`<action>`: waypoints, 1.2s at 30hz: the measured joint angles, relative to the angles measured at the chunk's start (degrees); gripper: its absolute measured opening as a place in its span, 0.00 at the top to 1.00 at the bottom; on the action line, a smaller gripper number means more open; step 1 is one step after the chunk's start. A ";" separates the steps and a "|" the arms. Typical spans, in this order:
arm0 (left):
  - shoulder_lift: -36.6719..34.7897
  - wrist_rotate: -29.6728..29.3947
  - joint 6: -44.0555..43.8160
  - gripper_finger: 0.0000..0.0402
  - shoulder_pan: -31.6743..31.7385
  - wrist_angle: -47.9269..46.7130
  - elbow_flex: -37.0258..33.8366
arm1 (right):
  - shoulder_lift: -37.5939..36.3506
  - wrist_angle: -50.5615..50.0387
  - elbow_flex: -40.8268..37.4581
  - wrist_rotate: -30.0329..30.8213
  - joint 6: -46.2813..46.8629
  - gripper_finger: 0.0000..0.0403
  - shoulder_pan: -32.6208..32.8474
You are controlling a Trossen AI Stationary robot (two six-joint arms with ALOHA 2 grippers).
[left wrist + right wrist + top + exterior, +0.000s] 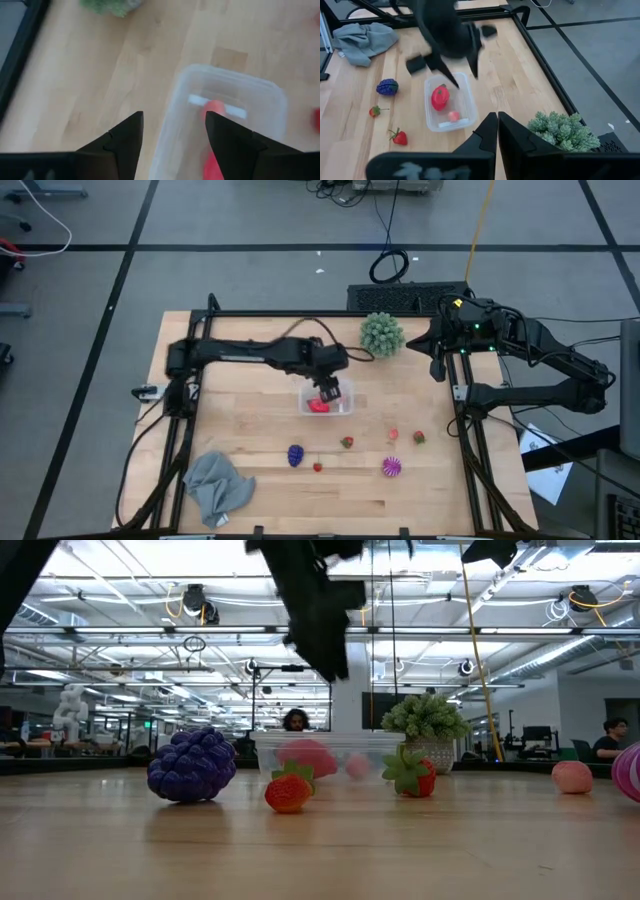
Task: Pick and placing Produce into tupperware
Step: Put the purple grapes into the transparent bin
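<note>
The clear tupperware (340,408) stands on the table's middle and holds a red produce piece (440,96) and a small pink one (453,116). My left gripper (174,132) hangs open and empty just above it; it also shows in the high view (330,388) and the low view (320,635). On the table nearer the front lie a dark purple piece (295,455), two small red strawberries (318,467) (347,442), a pink piece (393,436), a red piece (418,437) and a striped magenta piece (391,468). My right gripper (497,125) is shut and empty at the far right.
A green potted plant (382,335) stands at the far edge behind the tupperware. A grey cloth (215,485) lies at the near left corner. A black frame (462,420) runs along the table's sides. Bare wood lies left of the tupperware.
</note>
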 joint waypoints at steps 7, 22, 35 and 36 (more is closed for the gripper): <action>-9.28 -0.44 -14.44 0.48 -5.11 -11.93 0.05 | 0.00 -0.42 0.00 -0.21 0.29 0.99 0.10; -8.68 -2.45 -55.88 0.61 -22.20 -16.51 0.00 | -0.02 -3.18 0.00 -0.39 1.93 0.99 0.11; -8.57 -2.38 -42.05 0.63 -23.91 -2.09 -0.02 | -0.02 -3.41 0.00 -0.39 2.88 0.99 0.11; -8.57 -2.42 -41.74 0.63 -23.94 -1.45 -0.02 | -0.02 -3.41 0.00 -0.39 2.88 0.99 0.11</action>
